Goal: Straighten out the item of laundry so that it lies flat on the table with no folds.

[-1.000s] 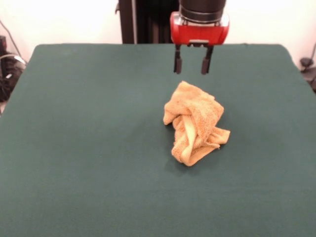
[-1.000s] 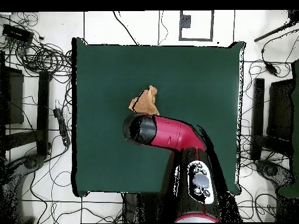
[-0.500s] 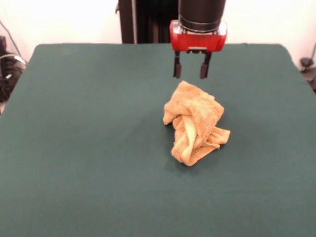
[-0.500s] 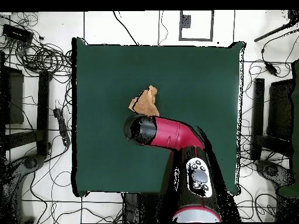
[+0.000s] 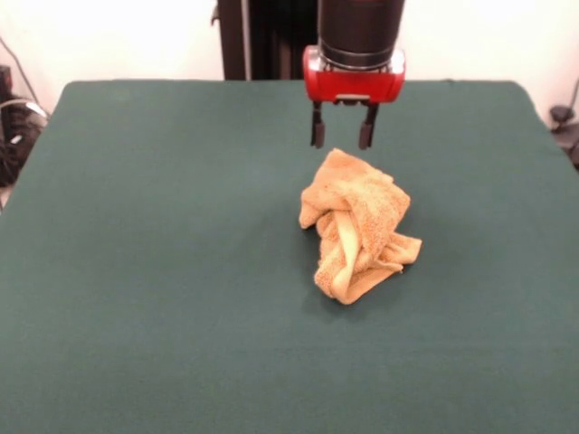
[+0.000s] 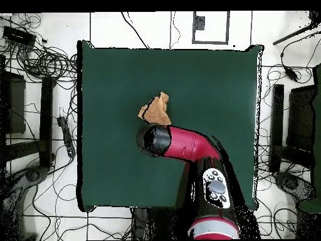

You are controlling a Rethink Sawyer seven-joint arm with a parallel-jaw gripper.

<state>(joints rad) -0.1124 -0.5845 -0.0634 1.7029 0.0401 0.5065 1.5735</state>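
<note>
The golden-orange towel (image 5: pixel 357 226) lies crumpled in a bunched heap near the middle of the dark green table (image 5: pixel 145 235). In the overhead view the towel (image 6: pixel 157 110) shows just beyond the arm's head. My gripper (image 5: pixel 340 137) hangs open and empty just above the towel's far edge, its two dark fingers (image 5: pixel 317 129) pointing down, not touching the cloth. In the overhead view the arm's red and black body (image 6: pixel 178 143) hides the gripper itself. No white tag loop shows.
Green table surface (image 6: pixel 213 81) spreads wide on all sides of the towel. Cables and stands (image 6: pixel 44 63) lie on the floor beyond the table's edges.
The gripper has shifted slightly left in the front view and towards the towel's far edge, still open. The towel has not moved.
</note>
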